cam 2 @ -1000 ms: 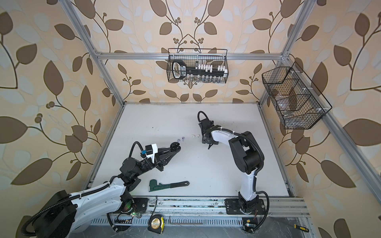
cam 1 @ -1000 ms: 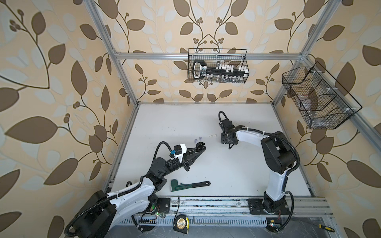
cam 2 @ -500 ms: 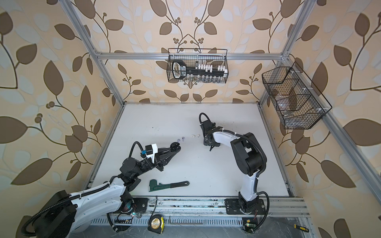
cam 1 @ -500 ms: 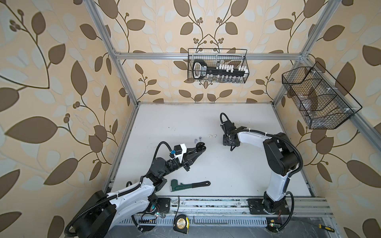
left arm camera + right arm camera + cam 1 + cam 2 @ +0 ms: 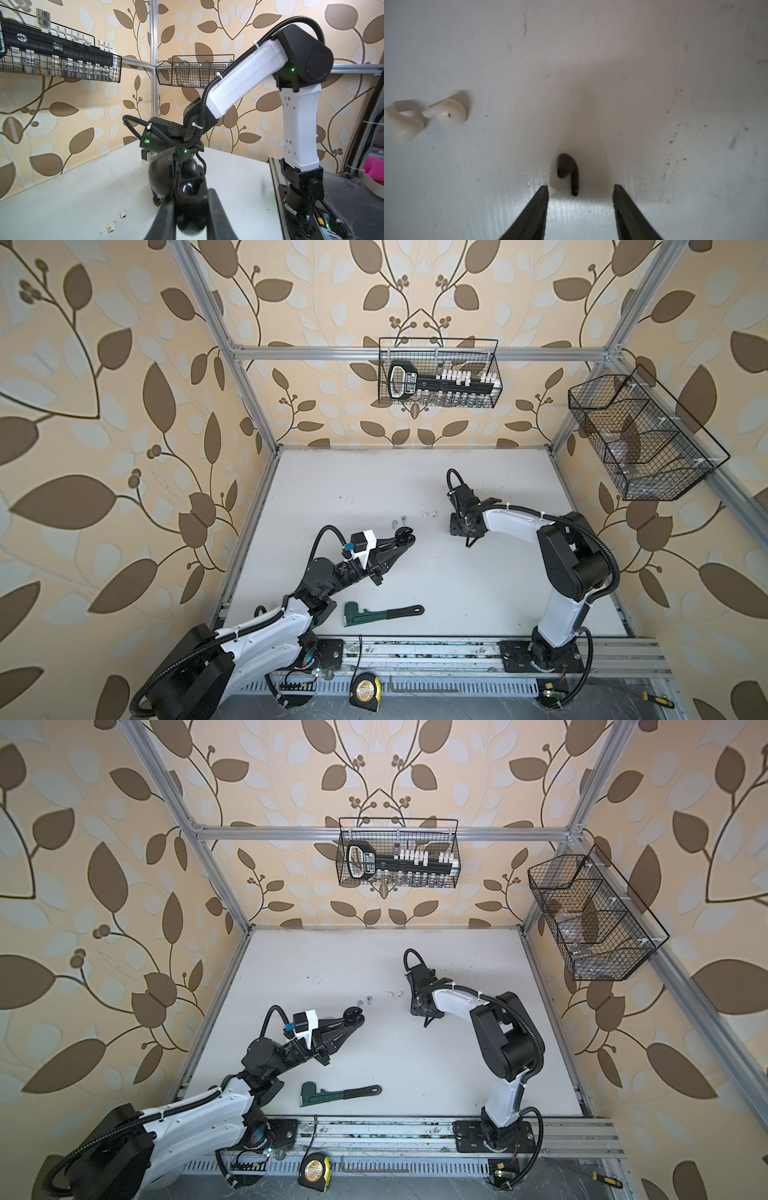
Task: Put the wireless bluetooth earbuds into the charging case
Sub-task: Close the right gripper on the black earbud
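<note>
two wire baskets hang on the walls, and one small container is in my grip. the left gripper (image 5: 187,198) is clamped tight on the black charging case (image 5: 182,187), held out over the table (image 5: 374,481) with its lid swung open. in the left wrist view a dark rounded lump sits in one well and looks like a black earbud seated there. the well beside it looks hollow, though it is all so dark that i cannot be sure. the right gripper (image 5: 579,186) is low over the table with its jaws apart and nothing in them. the loose black earbud (image 5: 568,170) lies flat on the table with its stem end between the fingertips, touching neither. the two white earbuds (image 5: 450,114) lie close together off to one side of that gripper, between the two arms in both top views. the two lilac earbuds (image 5: 392,524) lie on the table just beside the held case. the back basket (image 5: 496,364) carries a black socket rail (image 5: 449,383) with white clips and a row of shiny sockets. the side basket (image 5: 648,485) is split into compartments; something clear lies in it, but i cannot tell what. a green pipe wrench (image 5: 382,612) lies near the front edge, well apart from the earbuds.
</note>
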